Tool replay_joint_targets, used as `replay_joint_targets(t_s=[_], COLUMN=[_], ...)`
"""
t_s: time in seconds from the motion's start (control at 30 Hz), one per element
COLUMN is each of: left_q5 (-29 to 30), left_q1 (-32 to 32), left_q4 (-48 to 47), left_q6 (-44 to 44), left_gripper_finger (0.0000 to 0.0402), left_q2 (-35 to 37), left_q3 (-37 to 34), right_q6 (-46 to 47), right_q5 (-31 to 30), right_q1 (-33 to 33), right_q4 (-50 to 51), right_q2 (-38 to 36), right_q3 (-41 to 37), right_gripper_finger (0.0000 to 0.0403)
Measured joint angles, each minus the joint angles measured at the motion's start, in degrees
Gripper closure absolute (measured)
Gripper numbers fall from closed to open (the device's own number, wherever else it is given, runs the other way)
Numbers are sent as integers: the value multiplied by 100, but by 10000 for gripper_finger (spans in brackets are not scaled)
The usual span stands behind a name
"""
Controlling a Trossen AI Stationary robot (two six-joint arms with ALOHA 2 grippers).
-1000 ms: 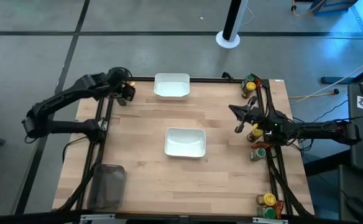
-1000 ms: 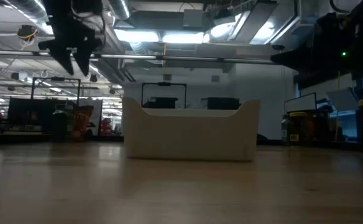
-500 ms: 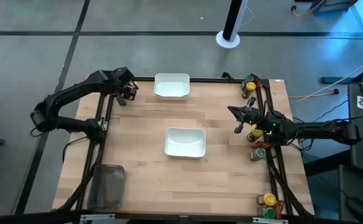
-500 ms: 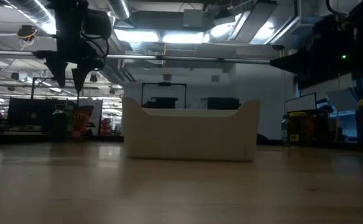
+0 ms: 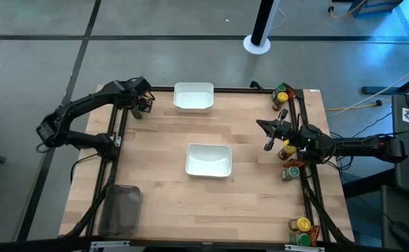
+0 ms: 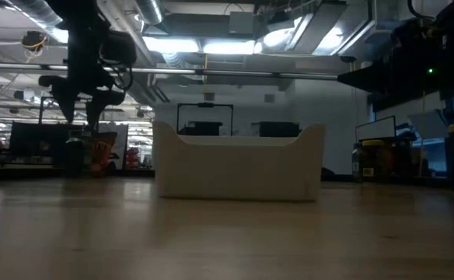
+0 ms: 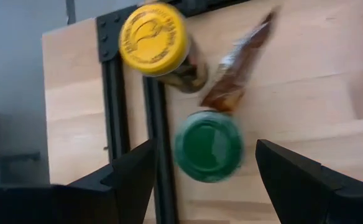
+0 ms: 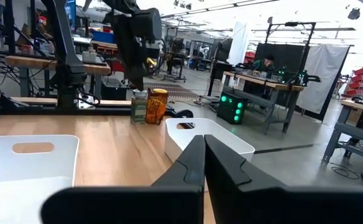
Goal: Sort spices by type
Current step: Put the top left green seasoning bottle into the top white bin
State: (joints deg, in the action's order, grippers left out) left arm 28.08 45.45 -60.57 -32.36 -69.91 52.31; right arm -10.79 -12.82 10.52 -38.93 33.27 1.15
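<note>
On the wooden table's [image 5: 155, 182] far-left corner, the spread left gripper [image 7: 200, 163] straddled a green-capped jar [image 7: 207, 145]; descending, it risked toppling the touching yellow-capped jar [image 7: 160, 46] or snagging the brown packet [image 7: 240, 62]. The right gripper [image 5: 266, 133] waited pressed together.

Upright green-capped jar [image 7: 208, 147], yellow-capped jar [image 7: 155, 41], brown packet [image 7: 238, 61] clustered together.

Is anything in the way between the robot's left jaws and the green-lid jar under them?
Nothing visible. The left gripper hangs open right above the green-lid jar, with clear air between. A yellow-lid jar and a brown packet sit close beside the green one, not over it.
</note>
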Motion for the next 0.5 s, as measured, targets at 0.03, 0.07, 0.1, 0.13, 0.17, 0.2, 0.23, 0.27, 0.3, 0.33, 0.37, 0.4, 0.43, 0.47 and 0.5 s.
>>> replay_joint_targets(t_s=[0.03,0.07,0.1,0.13,0.17,0.2,0.23,0.27,0.3,0.33,0.37,0.4,0.43,0.47,0.5], left_q5=[-7,-43,-81,-133,-187,-210,-208,-212,-212,-206,-188,-176,-166,-157,-156], left_q1=[36,62,80,78,78,78,78,78,78,78,88,115,151,193,229], left_q4=[13,54,144,239,323,364,411,485,544,578,610,651,663,660,662], left_q6=[3,24,53,84,92,98,111,133,137,141,148,153,177,212,235], left_gripper_finger=[139,139,139,139,139,139,139,139,139,139,139,139,139,139,139], left_q2=[0,0,0,0,0,0,0,0,0,0,0,0,0,-6,-13], left_q3=[-38,-78,-129,-173,-212,-231,-246,-251,-251,-251,-251,-251,-251,-251,-251], right_q6=[0,0,0,0,0,0,0,0,0,0,0,0,0,0,0], right_q5=[2,2,2,2,4,2,2,2,2,2,2,4,2,2,3], right_q1=[0,0,0,0,0,0,0,0,0,0,0,0,0,0,0], right_q4=[-1,-4,-11,-19,-20,-20,-20,-18,-20,-18,-18,-18,-11,0,7], right_q2=[1,1,1,1,1,0,1,0,1,1,1,1,-1,1,1], right_q3=[0,0,0,0,0,0,0,0,0,0,0,0,0,0,0], right_gripper_finger=[393,393,393,393,393,393,393,393,393,393,393,393,393,393,393])
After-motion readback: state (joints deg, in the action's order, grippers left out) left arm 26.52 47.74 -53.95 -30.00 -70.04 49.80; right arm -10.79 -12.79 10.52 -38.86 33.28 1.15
